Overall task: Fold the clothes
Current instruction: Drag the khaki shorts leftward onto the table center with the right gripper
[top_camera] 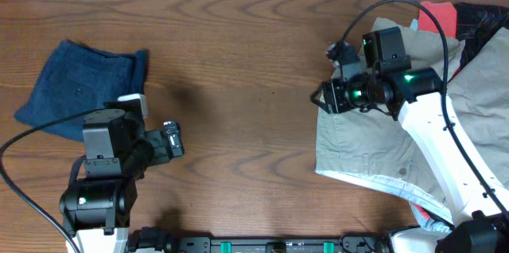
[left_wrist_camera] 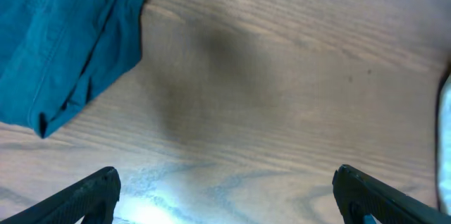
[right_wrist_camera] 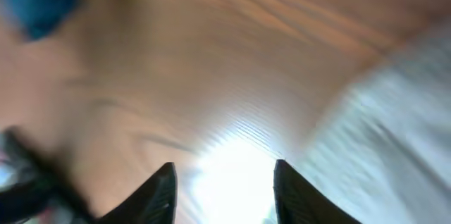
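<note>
Left claw [left_wrist_camera: 225, 185] and right claw [right_wrist_camera: 224, 175] gape over wood-grain table [top_camera: 238, 62], khaki shorts [top_camera: 374, 142] rightward.

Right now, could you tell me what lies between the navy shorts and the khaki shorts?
Bare wooden table in the overhead view; only the left gripper reaches in beside the navy shorts.

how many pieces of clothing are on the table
4 visible: navy shorts at left, khaki shorts at right, a red piece and a dark piece at the top right corner. More may be hidden.
</note>
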